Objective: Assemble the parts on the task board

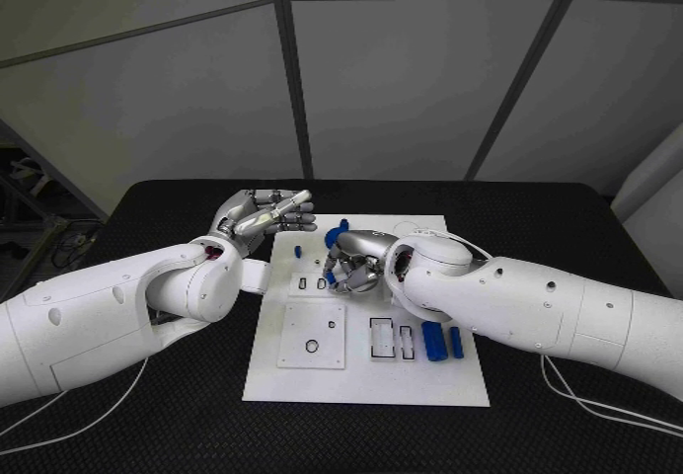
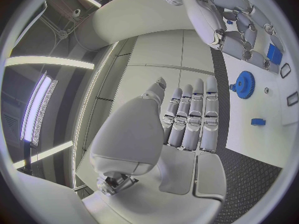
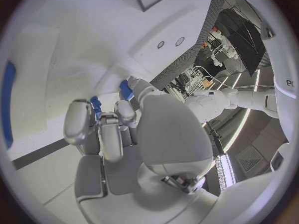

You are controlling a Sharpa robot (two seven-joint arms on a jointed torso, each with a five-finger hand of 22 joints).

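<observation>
The white task board (image 1: 427, 385) lies in the middle of the black table. My right hand (image 1: 353, 262) is low over the board's far half, fingers curled down, pinching a small blue part (image 3: 95, 107) (image 2: 274, 52) at the fingertips (image 3: 79, 120). A blue gear (image 1: 338, 237) (image 2: 244, 83) stands just beyond that hand. A small blue piece (image 1: 298, 251) (image 2: 258, 121) lies to its left. Two blue bars (image 1: 431, 341) lie at the board's right edge. My left hand (image 1: 264, 212) (image 2: 187, 119) is raised off the board's far left corner, fingers straight, holding nothing.
A slotted white plate (image 1: 311, 334) and dark-rimmed rectangular slots (image 1: 384, 338) sit in the board's near half. Black table (image 1: 157, 425) surrounds the board, with a cable (image 1: 598, 405) trailing at the right front. My two forearms flank the board's middle.
</observation>
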